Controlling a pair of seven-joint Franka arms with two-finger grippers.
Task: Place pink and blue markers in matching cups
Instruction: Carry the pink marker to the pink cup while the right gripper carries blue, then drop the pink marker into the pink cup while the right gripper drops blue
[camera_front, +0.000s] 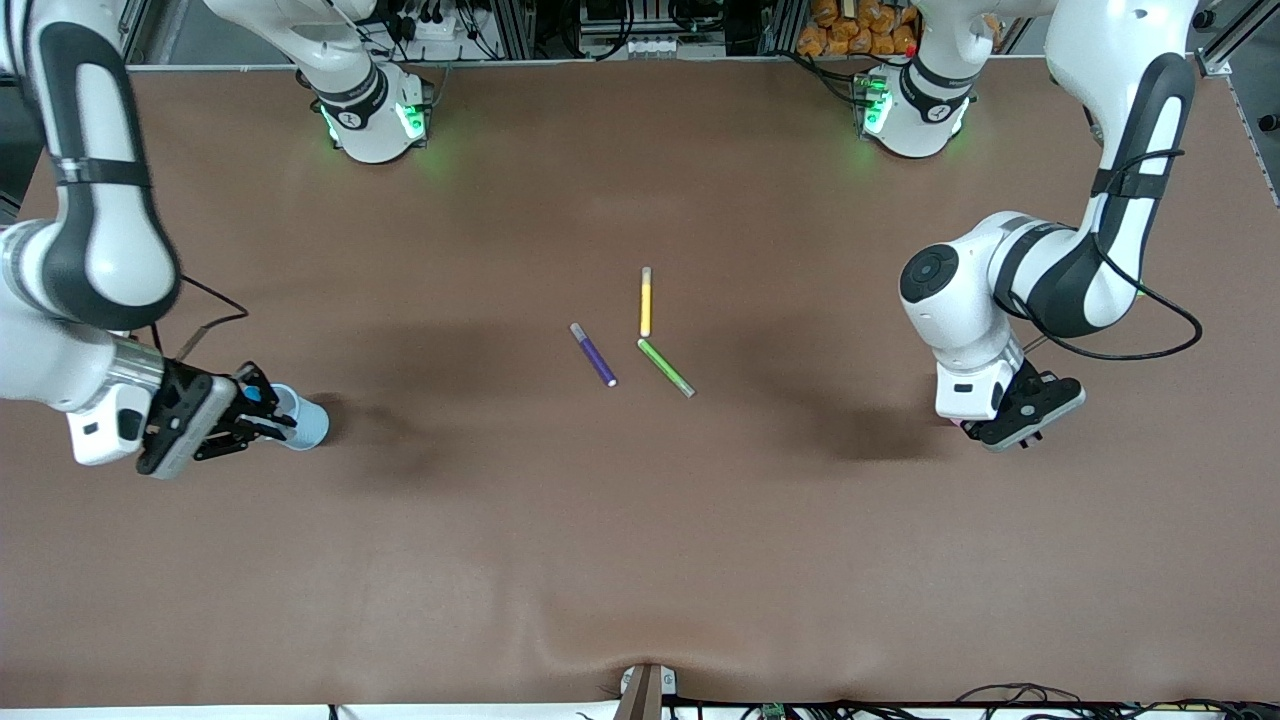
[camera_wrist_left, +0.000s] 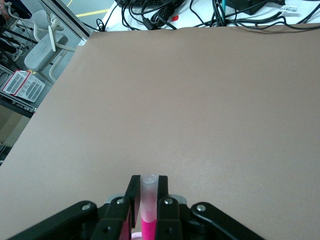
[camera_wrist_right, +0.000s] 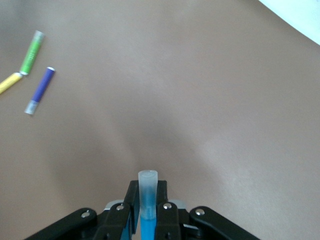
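At nine o'clock on the brown table, right gripper pinching slim blue marker with grey end, over light blue tapered plastic cup. At three o'clock, left gripper clamped on magenta-pink marker. Toward twelve, at centre: purple pen, green pen, yellow pen.

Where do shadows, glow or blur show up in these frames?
Front view: soft dark shadows on the table beside both arms, green glow at both bases. Right wrist view: pale end of the blue marker slightly soft. Left wrist view: pink marker likewise; table evenly lit.
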